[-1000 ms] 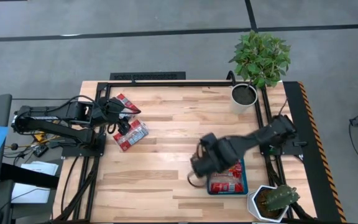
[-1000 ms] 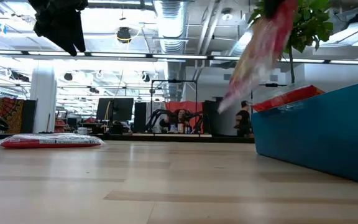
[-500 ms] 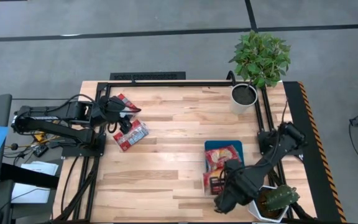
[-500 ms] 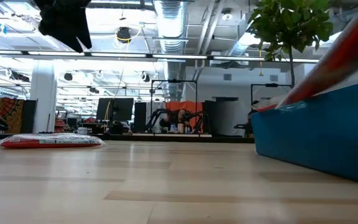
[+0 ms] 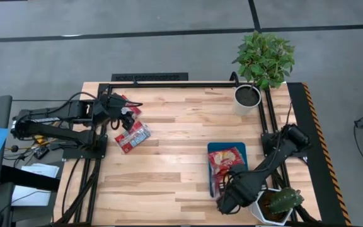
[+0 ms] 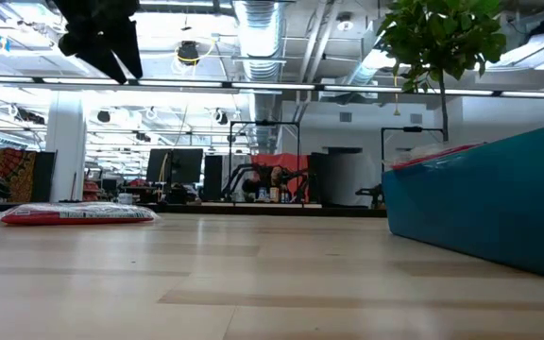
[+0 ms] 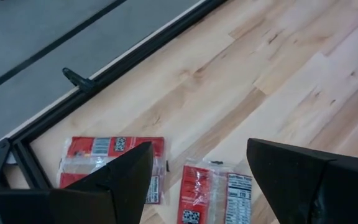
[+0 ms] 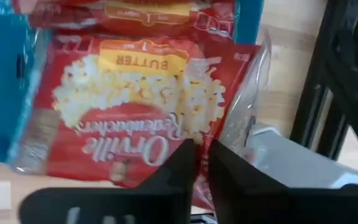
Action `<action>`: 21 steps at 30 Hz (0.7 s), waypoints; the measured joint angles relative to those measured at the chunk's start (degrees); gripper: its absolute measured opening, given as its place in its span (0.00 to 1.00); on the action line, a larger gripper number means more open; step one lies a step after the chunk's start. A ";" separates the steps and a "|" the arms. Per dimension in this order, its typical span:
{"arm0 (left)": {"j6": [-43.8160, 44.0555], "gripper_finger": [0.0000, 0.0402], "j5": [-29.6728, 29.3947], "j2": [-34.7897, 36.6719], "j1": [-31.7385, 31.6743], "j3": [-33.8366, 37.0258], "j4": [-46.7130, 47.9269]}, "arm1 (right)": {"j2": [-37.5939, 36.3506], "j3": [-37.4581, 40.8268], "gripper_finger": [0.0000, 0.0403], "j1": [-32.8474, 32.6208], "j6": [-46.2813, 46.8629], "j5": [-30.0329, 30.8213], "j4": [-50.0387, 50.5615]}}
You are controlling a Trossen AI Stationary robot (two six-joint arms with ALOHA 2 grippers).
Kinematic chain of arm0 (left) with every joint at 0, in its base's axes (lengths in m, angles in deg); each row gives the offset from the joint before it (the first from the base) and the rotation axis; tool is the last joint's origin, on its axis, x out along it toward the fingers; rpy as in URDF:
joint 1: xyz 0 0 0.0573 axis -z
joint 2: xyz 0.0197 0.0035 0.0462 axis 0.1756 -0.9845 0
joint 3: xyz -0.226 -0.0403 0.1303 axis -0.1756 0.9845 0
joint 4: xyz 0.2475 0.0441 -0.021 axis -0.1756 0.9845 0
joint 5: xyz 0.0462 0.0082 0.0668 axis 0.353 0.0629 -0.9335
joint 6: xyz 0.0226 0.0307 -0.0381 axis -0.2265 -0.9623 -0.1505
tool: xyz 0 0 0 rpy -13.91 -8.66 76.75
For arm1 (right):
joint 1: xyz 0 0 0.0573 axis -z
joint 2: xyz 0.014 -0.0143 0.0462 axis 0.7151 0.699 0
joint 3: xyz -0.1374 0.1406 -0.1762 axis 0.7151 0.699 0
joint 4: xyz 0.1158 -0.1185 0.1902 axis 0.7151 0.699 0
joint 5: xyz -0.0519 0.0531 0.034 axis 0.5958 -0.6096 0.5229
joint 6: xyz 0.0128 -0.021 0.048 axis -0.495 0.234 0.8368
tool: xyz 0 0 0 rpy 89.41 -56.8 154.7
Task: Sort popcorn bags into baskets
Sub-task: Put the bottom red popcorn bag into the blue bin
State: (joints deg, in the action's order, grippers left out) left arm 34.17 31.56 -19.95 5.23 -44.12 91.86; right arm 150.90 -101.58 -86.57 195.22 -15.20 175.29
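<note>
The blue tray (image 5: pixel 212 149) sits on the table's right near side with red popcorn bags (image 5: pixel 228 160) in it. My right gripper (image 5: pixel 227 197) is at the tray's near end, opening on a bag (image 8: pixel 135 118) printed BUTTER. This bag lies face-up over the tray's rim (image 8: pixel 4 93). Two more bags (image 5: pixel 133 136) (image 5: pixel 124 101) lie flat on the table's left far side. My left gripper (image 7: pixel 199 149) hovers open high above those two bags (image 7: pixel 107 152) (image 7: pixel 211 194) and touches nothing. The low view shows one flat bag (image 6: pixel 78 213) and the tray wall (image 6: pixel 480 203). My right gripper is letting go of the BUTTER bag at its near edge (image 8: pixel 166 163), between the two fingers. It comes from the table's right side, slanting down. The fingers (image 8: pixel 182 168) cover the exact spot. The rest of the bag lies on the other bags and the tray rim.
A white pot with a leafy plant (image 5: pixel 249 94) stands at the far right corner. A white pot with a cactus (image 5: pixel 276 203) stands right beside my right gripper at the near right corner. Black frame rails (image 5: pixel 150 82) run along the table's edges. Bare wood lies mid-table.
My right gripper swung from beside the tray's left side toward the table's near edge, to the tray's near end, carrying a bag. The bag hung tilted in the air, then came down and now lies flat in the tray.
</note>
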 joint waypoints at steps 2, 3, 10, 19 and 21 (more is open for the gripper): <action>-0.53 0.62 0.01 0.00 -0.52 0.00 -0.01 | -0.01 -0.01 0.21 0.83 -2.72 -0.05 0.23; -0.76 0.62 0.00 0.00 -0.75 0.00 0.00 | -0.01 -0.01 0.23 1.34 -4.46 -0.02 0.14; -0.86 0.62 0.10 0.00 -2.46 0.00 0.00 | -0.01 -0.01 0.40 5.32 -17.06 1.05 0.17; -2.36 0.62 3.29 0.01 -3.11 0.00 0.04 | -0.08 -1.78 0.43 6.02 -40.18 3.96 -10.93; -2.36 0.62 3.76 0.01 -3.11 0.00 0.07 | 0.45 -1.52 0.40 5.50 -42.38 3.86 -13.05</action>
State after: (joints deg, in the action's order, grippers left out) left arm 31.81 35.32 -19.93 2.12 -44.12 91.93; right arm 151.35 -103.10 -81.07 152.83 -11.34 162.24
